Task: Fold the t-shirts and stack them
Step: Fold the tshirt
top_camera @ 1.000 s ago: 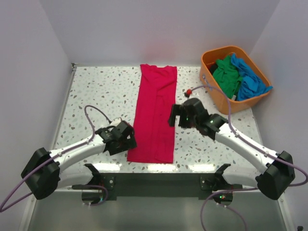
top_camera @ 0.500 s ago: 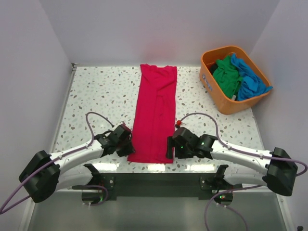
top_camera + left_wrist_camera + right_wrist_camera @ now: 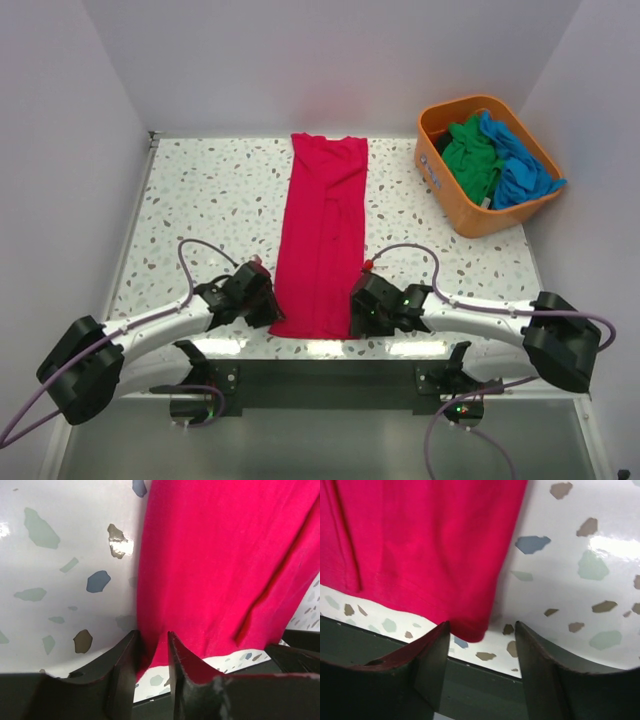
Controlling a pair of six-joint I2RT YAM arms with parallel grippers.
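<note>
Briefly: your red shirt (image 3: 325,230) lay flat on the speckled table (image 3: 210,200), folded into a long narrow strip, with the collar end at the far edge and the hem at the near edge. Your left gripper (image 3: 151,647) sat at the strip's near left corner, fingers drawn close, the hem corner between them but not yet pinched. Your right gripper (image 3: 480,630) sat at the near right corner, jaws wide apart, straddling that corner but not gripping it. The green shirt (image 3: 470,160) and blue shirt (image 3: 520,165) lay crumpled together in the orange basket (image 3: 450,205) at the far right, well apart from the strip.
</note>
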